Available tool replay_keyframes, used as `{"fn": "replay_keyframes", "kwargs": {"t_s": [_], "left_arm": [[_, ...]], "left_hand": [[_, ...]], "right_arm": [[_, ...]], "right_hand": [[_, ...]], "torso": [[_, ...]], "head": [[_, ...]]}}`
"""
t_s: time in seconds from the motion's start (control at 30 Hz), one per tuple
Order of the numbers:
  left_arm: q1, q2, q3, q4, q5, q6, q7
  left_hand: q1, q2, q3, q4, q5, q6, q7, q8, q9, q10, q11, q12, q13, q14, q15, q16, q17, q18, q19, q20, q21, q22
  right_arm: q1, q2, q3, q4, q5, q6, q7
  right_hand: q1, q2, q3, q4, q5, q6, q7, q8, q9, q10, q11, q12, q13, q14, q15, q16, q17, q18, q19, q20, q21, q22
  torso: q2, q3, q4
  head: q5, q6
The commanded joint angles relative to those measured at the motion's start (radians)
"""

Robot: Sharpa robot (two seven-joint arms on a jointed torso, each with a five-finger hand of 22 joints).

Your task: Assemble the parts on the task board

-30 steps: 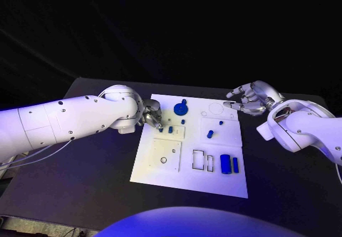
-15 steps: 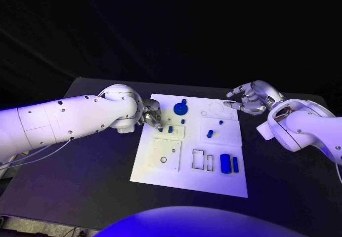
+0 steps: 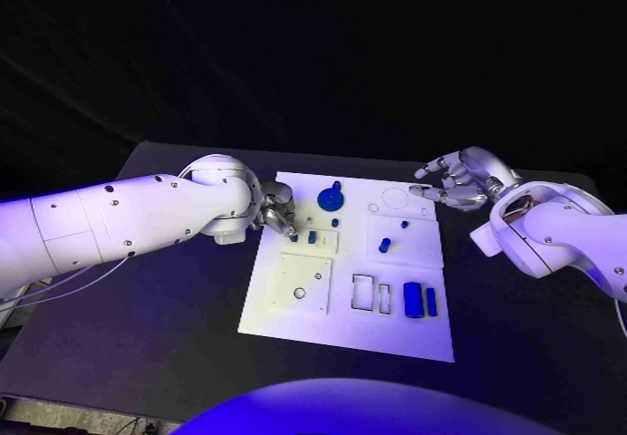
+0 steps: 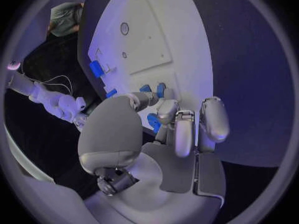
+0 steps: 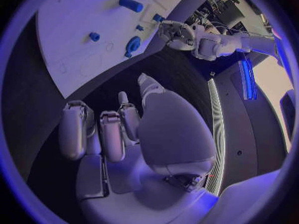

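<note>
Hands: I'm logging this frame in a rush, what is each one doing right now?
Left hand: over the task board, fingers curled by small blue parts; grip cannot be told.
Right hand: open, holding nothing.

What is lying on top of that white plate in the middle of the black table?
Small blue parts lie scattered on the white plate, beside empty cut-out slots. At its edge, the left silver hand covers a bit of the plate, so anything beneath stays hidden.
</note>
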Motion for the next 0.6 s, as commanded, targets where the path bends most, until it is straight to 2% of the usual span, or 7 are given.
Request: {"fn": "replay_keyframes", "kwargs": {"t_s": [0.03,0.13,0.2,0.6], "left_arm": [[-0.002,0.001,-0.002,0.003,-0.005,0.027,-0.003],[-0.002,0.000,-0.002,0.004,-0.003,0.030,-0.003],[-0.002,0.000,-0.002,0.003,-0.002,0.032,-0.003],[-0.002,0.000,-0.002,0.003,0.007,0.024,-0.002]], "left_hand": [[-0.004,-0.007,0.182,-0.176,0.008,0.007,-0.008,0.005,0.004,0.009,0.001,0.007,0.001,0.104,-0.009,0.006,0.263,-0.008,0.008,-0.001,0.006,0.001],[-0.028,-0.016,0.188,-0.180,0.059,0.017,-0.014,0.012,0.008,0.020,-0.004,0.012,0.012,0.104,-0.013,0.006,0.263,-0.009,0.011,-0.006,0.008,0.005],[-0.043,-0.019,0.186,-0.178,0.074,0.025,-0.018,0.018,0.012,0.028,-0.007,0.018,0.021,0.104,-0.015,0.006,0.263,-0.009,0.010,-0.008,0.008,0.005],[-0.069,-0.019,0.178,-0.169,0.076,0.031,-0.024,0.024,0.018,0.038,-0.012,0.024,0.030,0.104,-0.019,0.006,0.263,-0.010,0.011,-0.011,0.008,0.007]], "right_arm": [[0.000,0.000,0.000,0.000,-0.002,0.006,0.007],[0.000,0.000,0.000,0.000,-0.002,0.006,0.007],[0.000,0.000,0.000,0.000,-0.002,0.006,0.006],[0.000,-0.001,0.000,0.000,-0.002,0.005,0.007]], "right_hand": [[-0.008,0.002,0.002,0.003,0.003,-0.002,-0.007,0.006,-0.001,-0.001,-0.001,-0.001,0.047,0.073,-0.002,-0.005,0.133,0.017,-0.002,-0.002,-0.004,0.084],[-0.008,0.002,0.002,0.003,0.003,-0.002,-0.007,0.006,-0.001,-0.001,-0.001,-0.001,0.047,0.073,-0.002,-0.005,0.133,0.017,-0.002,-0.002,-0.004,0.084],[-0.008,0.002,0.002,0.003,0.003,-0.002,-0.007,0.006,-0.001,-0.001,-0.001,-0.001,0.047,0.073,-0.002,-0.005,0.133,0.017,-0.002,-0.002,-0.004,0.084],[-0.008,0.002,0.002,0.003,0.003,-0.002,-0.007,0.006,-0.001,-0.001,-0.001,-0.001,0.047,0.073,-0.002,-0.005,0.133,0.017,-0.002,-0.002,-0.004,0.084]], "torso": [[0.000,-0.0003,-0.0001],[0.000,-0.0003,-0.0001],[0.000,-0.0003,-0.0001],[0.000,-0.0001,0.0000]], "head": [[0.000,-0.002],[0.000,-0.002],[0.000,-0.003],[0.000,-0.003]]}}
